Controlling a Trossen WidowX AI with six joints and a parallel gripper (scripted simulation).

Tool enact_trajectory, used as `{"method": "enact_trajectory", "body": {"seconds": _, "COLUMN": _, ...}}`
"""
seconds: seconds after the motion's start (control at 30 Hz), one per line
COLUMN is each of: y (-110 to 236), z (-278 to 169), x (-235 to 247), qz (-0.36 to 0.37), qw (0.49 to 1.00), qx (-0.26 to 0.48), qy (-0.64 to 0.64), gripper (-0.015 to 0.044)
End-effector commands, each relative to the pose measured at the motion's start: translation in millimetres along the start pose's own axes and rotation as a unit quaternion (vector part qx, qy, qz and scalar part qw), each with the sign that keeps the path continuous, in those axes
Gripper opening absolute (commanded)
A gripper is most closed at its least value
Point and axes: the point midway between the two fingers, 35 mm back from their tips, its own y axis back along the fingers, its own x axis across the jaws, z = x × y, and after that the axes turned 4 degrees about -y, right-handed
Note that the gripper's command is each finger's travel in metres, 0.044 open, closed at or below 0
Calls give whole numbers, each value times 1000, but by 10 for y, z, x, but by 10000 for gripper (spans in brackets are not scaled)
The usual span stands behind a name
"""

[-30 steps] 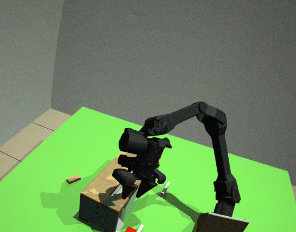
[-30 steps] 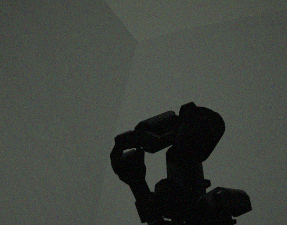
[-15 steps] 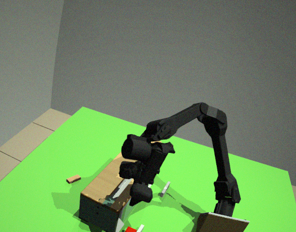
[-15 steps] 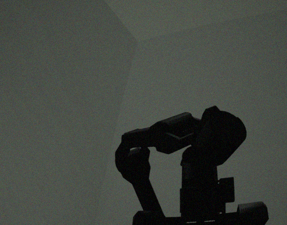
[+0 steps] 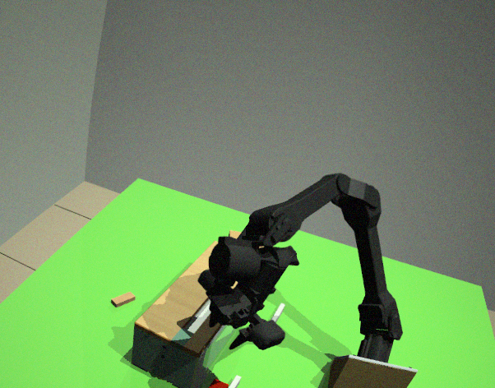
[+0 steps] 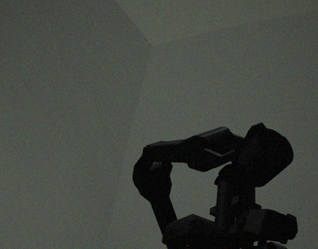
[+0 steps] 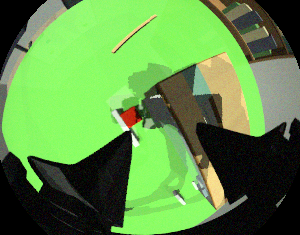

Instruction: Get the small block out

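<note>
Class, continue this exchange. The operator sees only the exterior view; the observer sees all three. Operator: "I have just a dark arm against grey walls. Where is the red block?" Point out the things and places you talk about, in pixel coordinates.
Observer: The small red block [image 5: 218,384] [image 7: 130,117] is outside the clear-fronted box with a tan wooden top [image 5: 177,292] [image 7: 232,95], beside a white bar [image 5: 234,381] [image 7: 121,119].

Operator: Is the black parallel-jaw gripper holding anything?

Observer: No. The gripper [image 5: 222,337] [image 7: 164,132] has its fingers apart, with nothing clasped between them.

Operator: Any other loose piece I should avoid confusing with it?

Observer: Yes, a tan rectangular block [image 5: 122,299] lies on the green table [image 5: 156,220] [image 7: 68,75], across the box from the red one.
</note>
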Motion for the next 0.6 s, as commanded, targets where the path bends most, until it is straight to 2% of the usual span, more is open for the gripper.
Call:
{"method": "enact_trajectory", "body": {"seconds": 0.0, "y": 25, "z": 39, "x": 132, "qz": -51, "qw": 890, "qx": 37, "qy": 451, "gripper": 285}}
{"method": "enact_trajectory", "body": {"seconds": 0.23, "y": 34, "z": 50, "x": 172, "qz": -58, "qw": 787, "qx": 59, "qy": 612, "gripper": 285}}
{"method": "enact_trajectory", "body": {"seconds": 0.57, "y": 50, "z": 68, "x": 230, "qz": -56, "qw": 589, "qx": 97, "qy": 800, "gripper": 285}}
